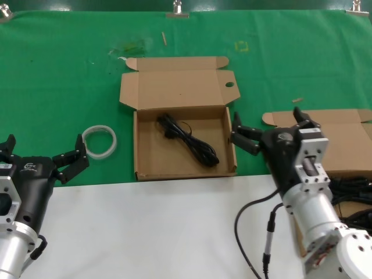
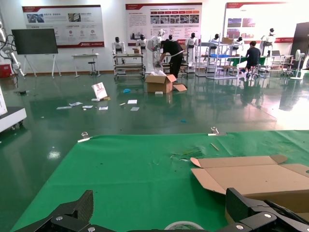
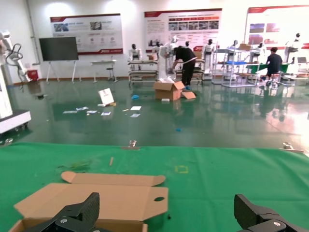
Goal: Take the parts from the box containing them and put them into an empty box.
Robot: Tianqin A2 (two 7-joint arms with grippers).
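One cable bundle point(image 1: 189, 139) lies in the holed box point(image 1: 145, 157); both pincers gape empty, right point(image 1: 272, 129), left point(image 1: 42, 152).

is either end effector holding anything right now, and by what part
Nothing is held. The left end effector and the right end effector are both open and empty; one cable bundle lies in the middle box.

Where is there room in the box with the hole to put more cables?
In the shallow brown cardboard box with the holed lid tab, one black cable bundle runs diagonally through the middle. The near-left corner and far-right corner are bare. Outside, it is crowded: white ring to its left, right gripper at its right wall.
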